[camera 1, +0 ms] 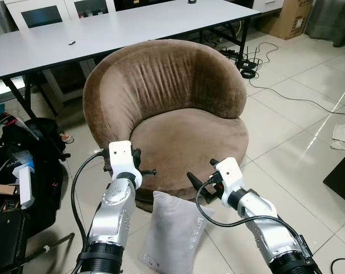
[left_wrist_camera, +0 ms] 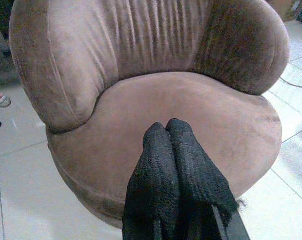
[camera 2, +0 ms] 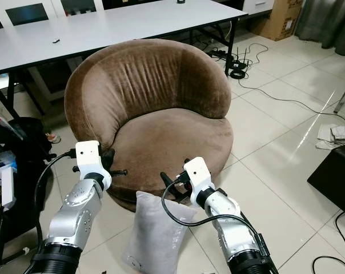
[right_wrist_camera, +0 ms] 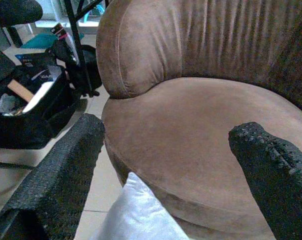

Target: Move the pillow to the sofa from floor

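Note:
A grey pillow [camera 1: 172, 234] stands on the tiled floor and leans against the front of the brown round sofa chair [camera 1: 178, 103]. My left gripper [camera 1: 152, 171] is shut with nothing in it, and hovers at the seat's front left edge, above the pillow's upper left corner. In the left wrist view its fingertips [left_wrist_camera: 166, 130] press together in front of the seat. My right gripper [camera 1: 201, 170] is open, just above the pillow's top right edge. In the right wrist view the pillow's corner [right_wrist_camera: 136, 215] lies below and between the two spread fingers [right_wrist_camera: 66, 165].
A long grey table [camera 1: 132, 28] stands behind the chair. Black bags and boxes [camera 1: 24, 171] crowd the floor on the left. Cables [camera 1: 264, 63] and a cardboard box [camera 1: 289, 17] lie at the back right. Crumpled papers [camera 1: 344, 137] and a dark panel [camera 1: 341, 177] sit at the right.

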